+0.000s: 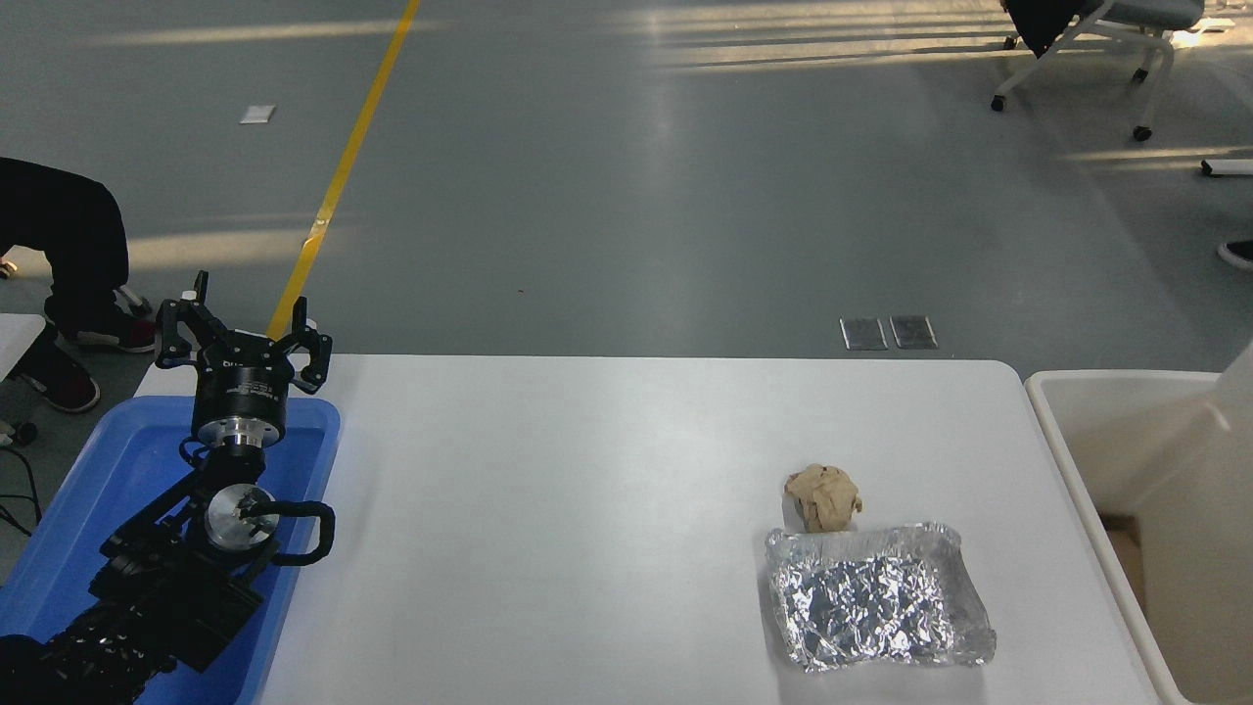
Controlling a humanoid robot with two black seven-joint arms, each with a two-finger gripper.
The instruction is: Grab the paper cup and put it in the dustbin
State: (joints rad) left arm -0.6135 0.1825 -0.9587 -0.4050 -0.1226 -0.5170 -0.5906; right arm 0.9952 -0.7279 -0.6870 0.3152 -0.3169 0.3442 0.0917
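Dustbin: large cream-white rectangular plastic dustbin [1052, 392]; small white paper cup [1235, 387] at its far rim, cropped.
Foil tray: crumpled, left of dustbin [876, 599].
Left gripper: fingers apart [243, 343].
Table: white [587, 509].

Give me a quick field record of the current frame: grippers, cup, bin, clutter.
left gripper: open, parked above the blue tray at lower left
right gripper: not in view
paper cup: white shape cut by the right edge, over the dustbin; likely the cup, no grip visible
dustbin: right of the table, only partly in frame
clutter: crumpled tan paper ball just behind a foil tray, both on the table's right half
person: dark-clothed leg at the left edge
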